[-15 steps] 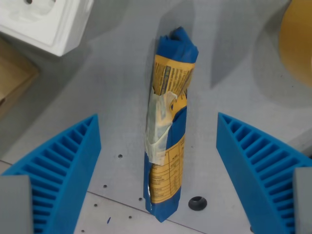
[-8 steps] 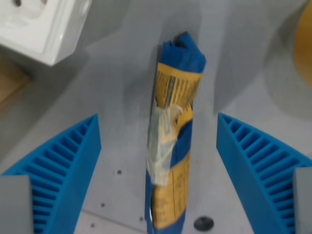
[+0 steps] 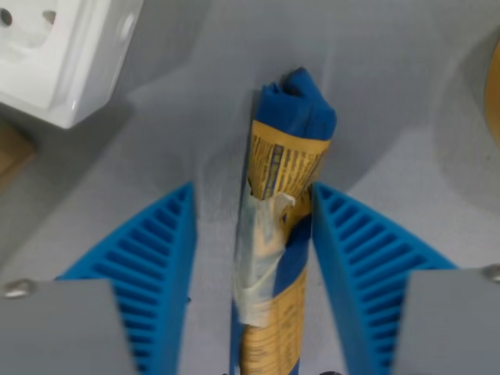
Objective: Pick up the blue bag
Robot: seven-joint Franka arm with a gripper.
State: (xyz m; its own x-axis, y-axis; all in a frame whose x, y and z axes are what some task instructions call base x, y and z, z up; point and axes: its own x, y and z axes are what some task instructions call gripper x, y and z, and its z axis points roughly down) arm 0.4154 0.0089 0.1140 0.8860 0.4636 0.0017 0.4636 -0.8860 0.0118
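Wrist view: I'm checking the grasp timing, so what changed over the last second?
The gripper came lower and its fingers closed in around the bag. The finger on the wrist view's right now touches it; the other is still slightly apart. The bag still lies on the table, not yet lifted. The white box only appears shifted by the camera.

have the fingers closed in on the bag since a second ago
Yes. Both fingers have moved inward toward the bag; the right one now looks to touch it, the left stays apart.
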